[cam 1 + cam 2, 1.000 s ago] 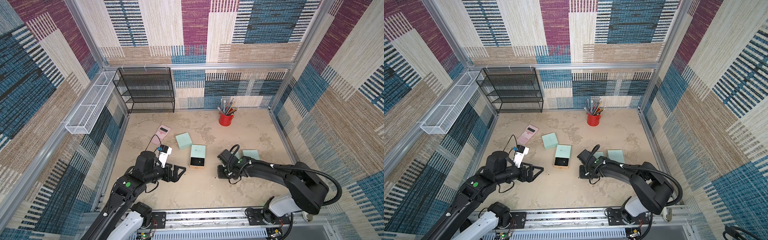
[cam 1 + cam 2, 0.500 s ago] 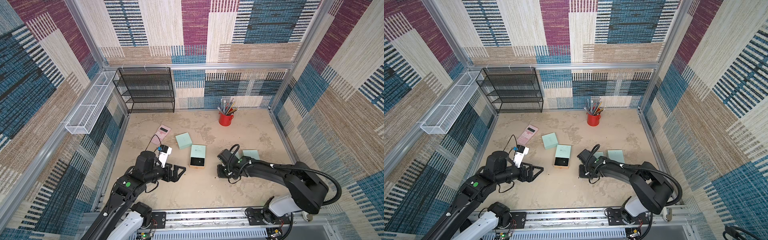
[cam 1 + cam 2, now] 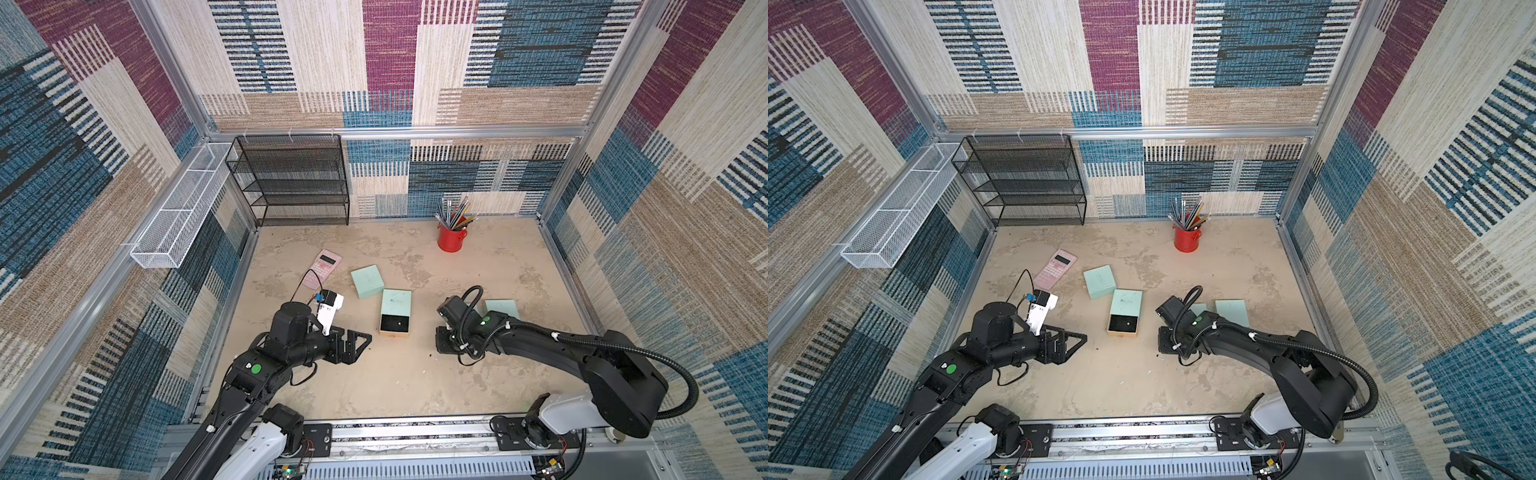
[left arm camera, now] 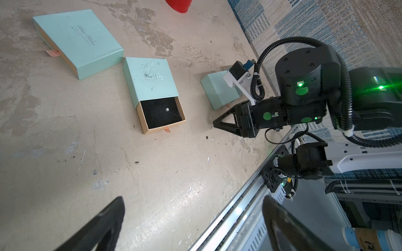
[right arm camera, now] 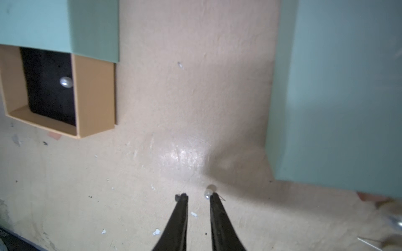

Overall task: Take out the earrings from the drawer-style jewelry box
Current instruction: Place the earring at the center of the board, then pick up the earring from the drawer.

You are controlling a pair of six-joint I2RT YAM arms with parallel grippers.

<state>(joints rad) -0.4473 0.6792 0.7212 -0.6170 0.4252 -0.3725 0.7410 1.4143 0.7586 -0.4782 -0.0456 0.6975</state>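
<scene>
Black and only narrowly parted, the right hand point(image 5: 199, 195) sits low on the surface point(image 5: 174, 108) with nothing between its jaws. One pearl earring point(image 5: 208, 191) lies out on the surface. It touches the tip of one finger rather than being pinched between the two, and it is well clear of the drawer point(image 5: 93, 95). This looks like a set-down, so the sound move is to lift straight up; any sideways drift would likely roll the pearl. The other earring point(image 5: 66, 82) sits on the dark lining of the drawer, which is pulled out of the mint jewelry box point(image 5: 58, 24). For that one, come down from above, straddle the pearl and close gently, since a round bead may squirt free. The left hand point(image 4: 193, 198) hangs spread wide and empty near the box, and could steady it.
</scene>
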